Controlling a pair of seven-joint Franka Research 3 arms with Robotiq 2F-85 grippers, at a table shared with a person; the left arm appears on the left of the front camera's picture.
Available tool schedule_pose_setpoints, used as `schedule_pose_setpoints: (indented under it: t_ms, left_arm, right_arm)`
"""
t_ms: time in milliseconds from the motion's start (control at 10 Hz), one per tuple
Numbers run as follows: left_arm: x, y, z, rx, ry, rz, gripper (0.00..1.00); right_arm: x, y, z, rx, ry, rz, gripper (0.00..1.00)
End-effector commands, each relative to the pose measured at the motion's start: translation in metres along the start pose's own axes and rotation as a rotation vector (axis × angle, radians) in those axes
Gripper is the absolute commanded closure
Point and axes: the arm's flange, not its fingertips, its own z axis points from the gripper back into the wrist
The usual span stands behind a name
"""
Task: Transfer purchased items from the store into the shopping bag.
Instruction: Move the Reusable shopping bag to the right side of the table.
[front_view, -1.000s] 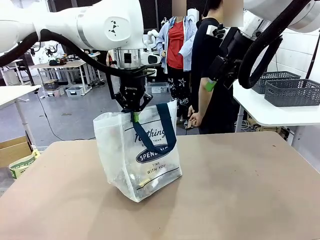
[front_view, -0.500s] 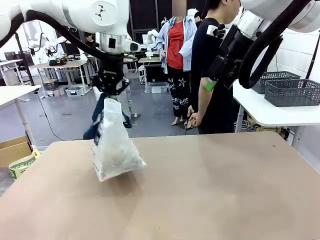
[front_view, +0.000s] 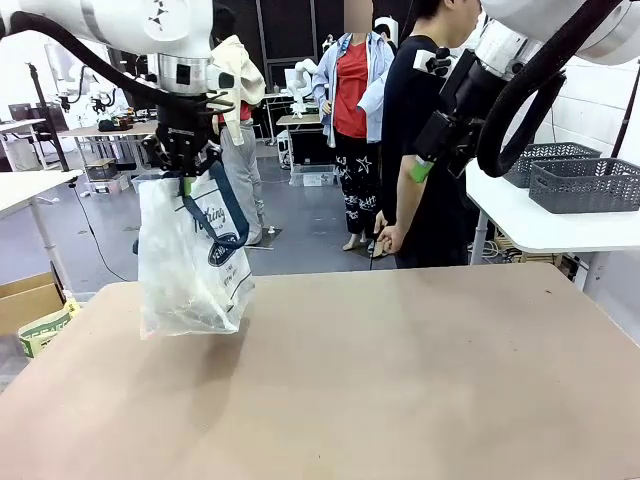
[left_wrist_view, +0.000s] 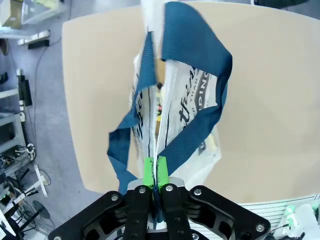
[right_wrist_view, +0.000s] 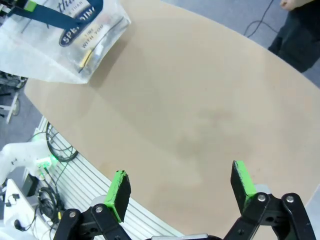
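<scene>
One translucent white plastic shopping bag (front_view: 190, 260) with navy blue strap handles (left_wrist_view: 197, 90) is hanging from the left gripper (front_view: 186, 178), whose green-padded jaws are pinching tight on a strap, as the left wrist view shows. The bag is dangling over the far left part of the tan table (front_view: 420, 380), its bottom at or just above the surface; which, I cannot tell. Small packaged goods, among them a yellowish packet (right_wrist_view: 89, 56), are lying inside it. The right gripper (right_wrist_view: 182, 187) is waiting with its jaws spread wide and holding nothing, well apart from the bag. The bag is looking soft, light and floppy, its thin film likely slippery and prone to swinging, so the woven strap is probably the firmest place to take hold.
</scene>
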Motion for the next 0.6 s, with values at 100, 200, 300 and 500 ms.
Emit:
schedule_pose_setpoints:
  t_ms: [100,200,300,500]
  left_arm:
    - [-0.025,0.056,-0.013,0.03,-0.1,-0.033,1.0]
    - [-0.034,0.071,-0.018,0.023,-0.104,-0.038,1.0]
    - [-0.042,0.087,-0.023,0.038,-0.116,-0.052,1.0]
    - [-0.058,0.116,-0.036,0.062,-0.134,-0.066,1.0]
  right_arm:
    - [-0.003,0.001,0.0,-0.006,0.013,-0.001,0.0]
    - [-0.003,0.001,0.0,-0.006,0.013,-0.001,0.0]
    - [-0.003,0.001,0.0,-0.006,0.013,-0.001,0.0]
    - [-0.003,0.001,0.0,-0.006,0.013,-0.001,0.0]
